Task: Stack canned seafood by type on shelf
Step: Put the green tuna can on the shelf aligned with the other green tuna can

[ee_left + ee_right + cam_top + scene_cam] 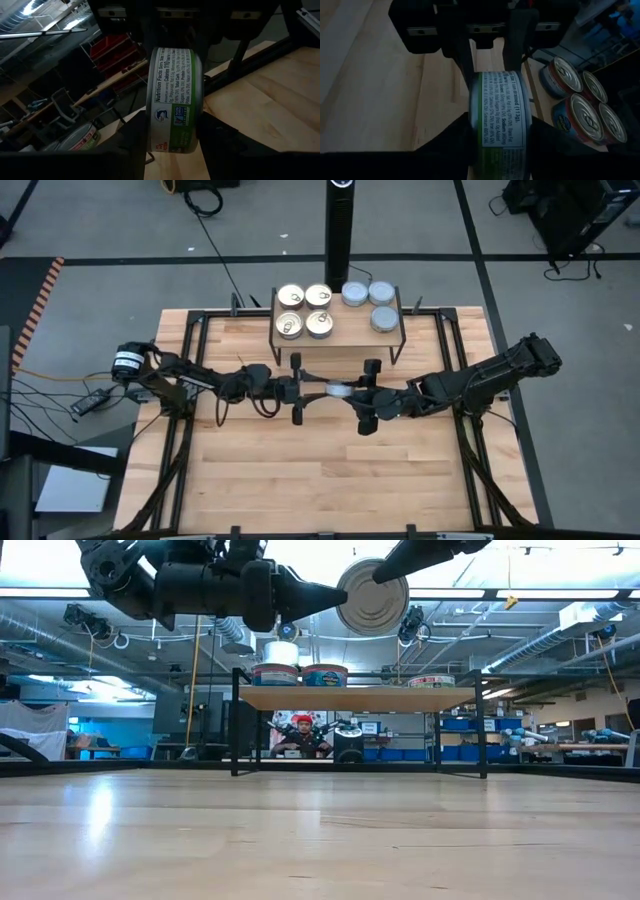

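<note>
Meeting mid-table w/ left gripper level & right gripper slanting down, left gripper (318, 389) & right gripper (352, 391) jaws both clamp one tin (337, 390).

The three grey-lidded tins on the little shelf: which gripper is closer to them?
Right. The right gripper is nearer the grey-lidded tins, just ahead of it; the left gripper sits in front of the gold-lidded tins.

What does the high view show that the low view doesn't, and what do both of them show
Only the high view shows the lids on the shelf: four gold pull-tab tins in a square, three blue-grey tins beside them.

Only the low view shows the gap under the shelf, a person far behind, and how high the held tin hangs.

Both show that tin between the left gripper and right gripper, which meet in front of the shelf.
</note>
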You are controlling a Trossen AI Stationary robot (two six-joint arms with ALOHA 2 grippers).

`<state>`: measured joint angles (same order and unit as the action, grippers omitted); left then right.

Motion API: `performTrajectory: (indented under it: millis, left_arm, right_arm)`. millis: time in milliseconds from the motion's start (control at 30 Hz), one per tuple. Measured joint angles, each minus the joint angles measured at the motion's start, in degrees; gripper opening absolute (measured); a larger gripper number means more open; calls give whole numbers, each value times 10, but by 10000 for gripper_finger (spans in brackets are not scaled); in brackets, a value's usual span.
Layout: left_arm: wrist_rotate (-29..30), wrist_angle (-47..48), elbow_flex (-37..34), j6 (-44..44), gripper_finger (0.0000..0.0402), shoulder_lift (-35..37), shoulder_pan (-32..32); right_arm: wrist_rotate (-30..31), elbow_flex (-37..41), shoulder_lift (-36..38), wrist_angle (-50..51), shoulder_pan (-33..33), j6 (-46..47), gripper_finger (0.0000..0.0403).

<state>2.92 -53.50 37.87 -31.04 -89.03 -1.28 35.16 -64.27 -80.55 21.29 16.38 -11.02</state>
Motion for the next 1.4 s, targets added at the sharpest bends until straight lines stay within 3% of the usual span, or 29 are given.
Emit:
performTrajectory:
  millis: [133,333,467,633,733,833,1067,1167,1300,1400]
  left_arm:
    - [2,-2,0,1,160,0,0]
    - [46,10,0,4,224,0,0]
    - [91,12,0,5,240,0,0]
    - [95,12,-1,1,238,0,0]
    - [88,5,-7,1,224,0,0]
    - [75,3,-17,8,197,1,0]
    - [53,-11,-63,32,101,1,2]
    - [53,-25,-84,44,67,1,0]
    - [47,-54,-109,60,41,1,0]
    - [46,-85,-124,62,35,2,0]
  right_arm:
    - [3,0,0,0,0,-6,153]
    - [21,0,0,7,-7,-2,153]
    - [61,0,0,15,-9,-14,153]
    - [129,-10,0,36,-17,-47,153]
    - [192,-21,0,64,-45,-70,153]
    - [212,-23,0,75,-88,-108,153]
    - [182,-23,0,59,-201,-204,153]
    - [143,-23,0,29,-240,-238,153]
    - [98,-24,-29,-5,-280,-280,153]
    - [111,-24,-71,-25,-297,-320,153]
